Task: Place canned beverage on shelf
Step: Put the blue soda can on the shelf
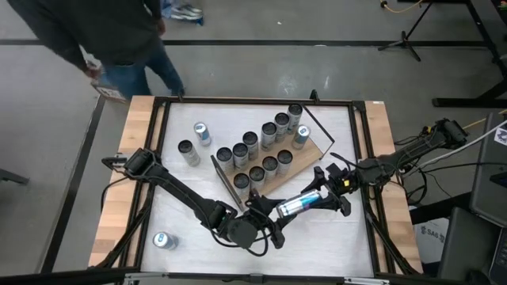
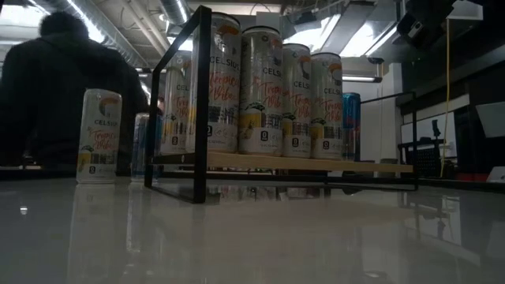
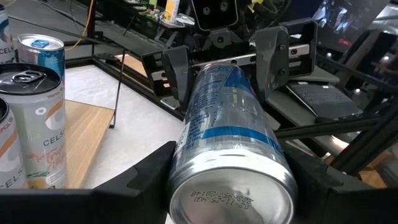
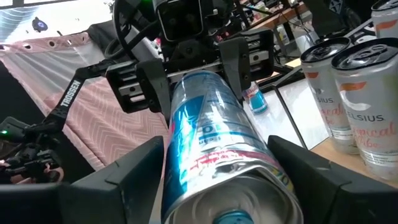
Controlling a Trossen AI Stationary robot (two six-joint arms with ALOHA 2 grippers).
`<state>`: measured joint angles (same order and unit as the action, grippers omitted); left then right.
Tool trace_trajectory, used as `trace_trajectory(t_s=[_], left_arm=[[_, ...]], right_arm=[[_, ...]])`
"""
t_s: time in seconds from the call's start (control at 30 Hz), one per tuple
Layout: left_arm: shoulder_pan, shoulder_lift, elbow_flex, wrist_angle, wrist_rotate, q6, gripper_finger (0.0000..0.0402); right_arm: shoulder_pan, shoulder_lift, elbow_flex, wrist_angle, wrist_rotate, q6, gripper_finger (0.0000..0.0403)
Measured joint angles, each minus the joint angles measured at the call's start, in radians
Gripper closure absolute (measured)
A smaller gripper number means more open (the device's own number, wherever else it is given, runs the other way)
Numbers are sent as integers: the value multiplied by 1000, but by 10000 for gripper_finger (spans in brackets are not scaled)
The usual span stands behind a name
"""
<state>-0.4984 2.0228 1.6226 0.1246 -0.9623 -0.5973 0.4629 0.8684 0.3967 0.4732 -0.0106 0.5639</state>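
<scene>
A blue and silver can (image 1: 299, 205) lies on its side in the air near the table's front right, held between my two grippers. My left gripper (image 1: 279, 212) is shut on one end and my right gripper (image 1: 320, 195) on the other. In the left wrist view the can (image 3: 227, 124) runs from my left gripper (image 3: 230, 186) to the right one. The shelf (image 1: 310, 152), a wood board in a black wire frame, stands mid-table with several upright cans (image 1: 250, 142) on it. My left gripper pinches the can's bottom end (image 3: 186, 165) between its two fingers, one on each side of the round wall. The fingers (image 3: 140, 180) come level from the table's near left and lie along the can. The can lies level, clear of the table. My right gripper pinches the can's top end (image 4: 180, 180), the end with the tab, between its two fingers on opposite sides of the wall. The fingers (image 4: 127, 177) come level from the table's right and lie along the can, which hangs clear of the table.
Loose cans stand left of the shelf (image 1: 203, 133) (image 1: 188, 152), and one blue can (image 1: 301, 136) stands at its far right corner. Another can (image 1: 164, 240) stands near the front left. A person (image 1: 111, 36) stands beyond the table's far left corner.
</scene>
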Motion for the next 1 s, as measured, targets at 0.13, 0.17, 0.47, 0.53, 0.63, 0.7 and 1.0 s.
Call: trace_trajectory(t_s=[0.13, 0.17, 0.47, 0.53, 0.63, 0.7, 1.0], left_arm=[[0, 0, 0, 3, -5, -2, 182], [1, 0, 0, 3, -5, -2, 182], [6, 0, 0, 6, 8, -4, 182], [6, 0, 0, 6, 8, -4, 181], [6, 0, 0, 6, 8, -4, 181], [7, 0, 0, 6, 12, -2, 181], [11, 0, 0, 1, 56, 3, 163]], right_arm=[[0, 0, 0, 0, -1, -21, 127], [0, 0, 0, 0, -1, -22, 127], [0, 0, 0, -4, -30, -63, 127], [0, 0, 0, -5, -30, -83, 127], [0, 0, 0, -5, -30, -98, 135], [0, 0, 0, -5, -29, -100, 150], [2, 0, 0, -10, -21, -98, 189]])
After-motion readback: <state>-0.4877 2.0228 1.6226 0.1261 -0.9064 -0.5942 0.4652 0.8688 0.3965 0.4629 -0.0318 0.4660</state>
